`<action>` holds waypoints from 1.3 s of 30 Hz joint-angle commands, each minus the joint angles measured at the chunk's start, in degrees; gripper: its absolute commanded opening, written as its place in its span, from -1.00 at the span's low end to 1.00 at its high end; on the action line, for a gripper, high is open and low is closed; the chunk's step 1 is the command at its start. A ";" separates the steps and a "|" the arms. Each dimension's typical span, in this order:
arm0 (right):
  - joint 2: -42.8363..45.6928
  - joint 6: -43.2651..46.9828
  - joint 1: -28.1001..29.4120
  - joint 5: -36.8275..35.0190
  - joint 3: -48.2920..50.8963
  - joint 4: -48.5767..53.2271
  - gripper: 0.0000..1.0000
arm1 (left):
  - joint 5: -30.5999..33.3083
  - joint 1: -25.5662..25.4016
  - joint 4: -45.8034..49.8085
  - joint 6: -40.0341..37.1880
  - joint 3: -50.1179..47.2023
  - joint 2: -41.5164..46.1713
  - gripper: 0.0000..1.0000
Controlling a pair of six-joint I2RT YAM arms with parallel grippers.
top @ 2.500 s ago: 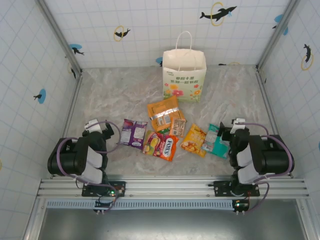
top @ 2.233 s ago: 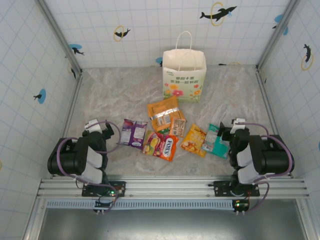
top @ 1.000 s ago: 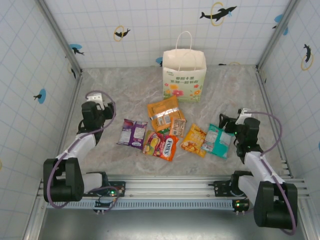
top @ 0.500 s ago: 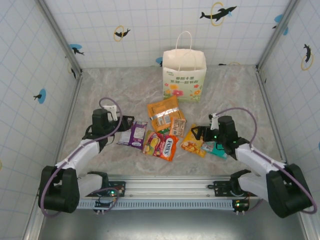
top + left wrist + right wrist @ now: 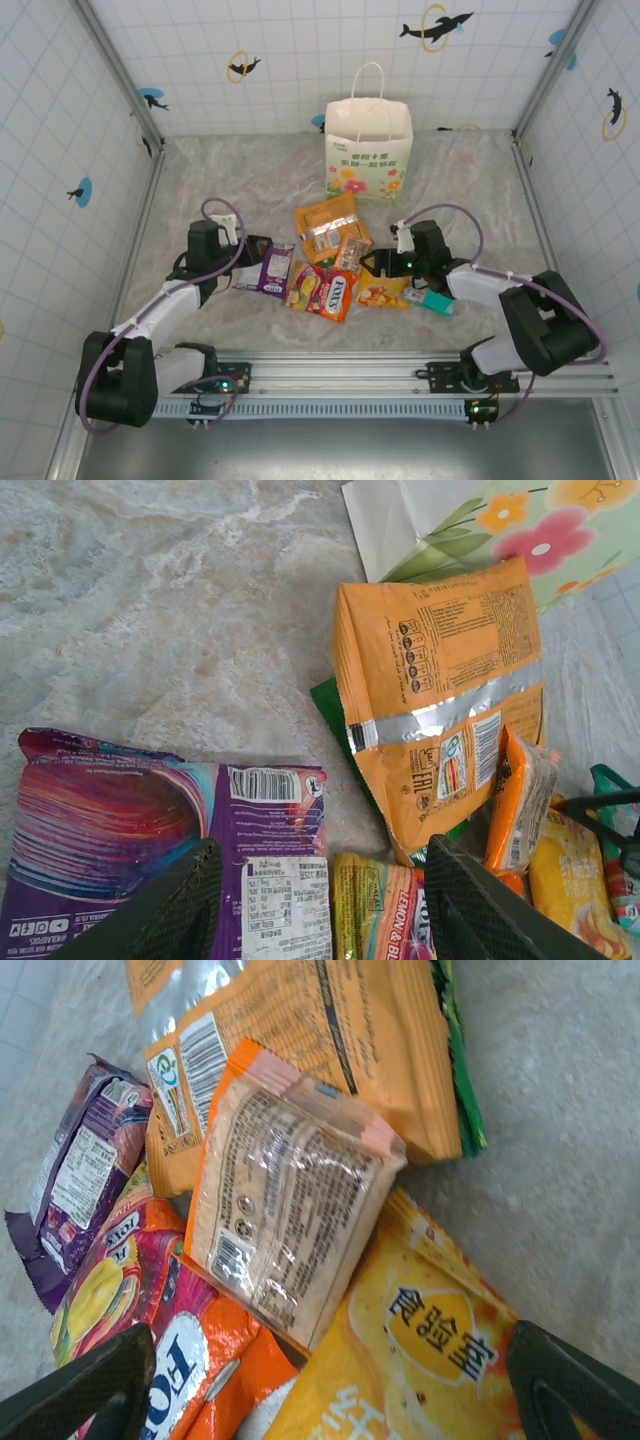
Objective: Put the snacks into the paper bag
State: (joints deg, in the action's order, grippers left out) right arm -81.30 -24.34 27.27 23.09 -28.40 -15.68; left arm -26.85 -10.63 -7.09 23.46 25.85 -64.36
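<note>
Left claw agape, empty, over purple packet; right claw likewise, near "FOX'S" packet.

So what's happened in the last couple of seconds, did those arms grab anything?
Both arms unfolded from near their bases and reached forward to the snacks. The left gripper is now over the purple packet, and the right gripper is over the yellow-orange packet. Both jaws stand open and nothing has been picked up. The yellow-orange packet turned and shifted a little; the paper bag stayed where it was.
</note>
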 commanded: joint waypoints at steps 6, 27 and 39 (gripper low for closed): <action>-3.09 1.95 0.16 3.93 -4.53 -5.39 0.66 | -1.30 -0.46 -0.20 0.65 -0.77 0.62 0.11; -13.82 -0.14 0.18 5.82 -7.31 -12.86 -0.08 | -0.87 -1.12 -0.86 0.97 -1.90 1.16 0.08; -12.12 0.51 0.17 3.59 -5.77 -14.23 -0.79 | 0.92 -1.06 0.56 0.27 -1.86 2.13 0.05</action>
State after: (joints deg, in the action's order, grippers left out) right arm -95.31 -24.23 27.31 27.86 -34.02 -27.62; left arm -26.35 -11.31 -7.25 24.27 24.03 -63.18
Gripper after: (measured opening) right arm 0.116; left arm 0.526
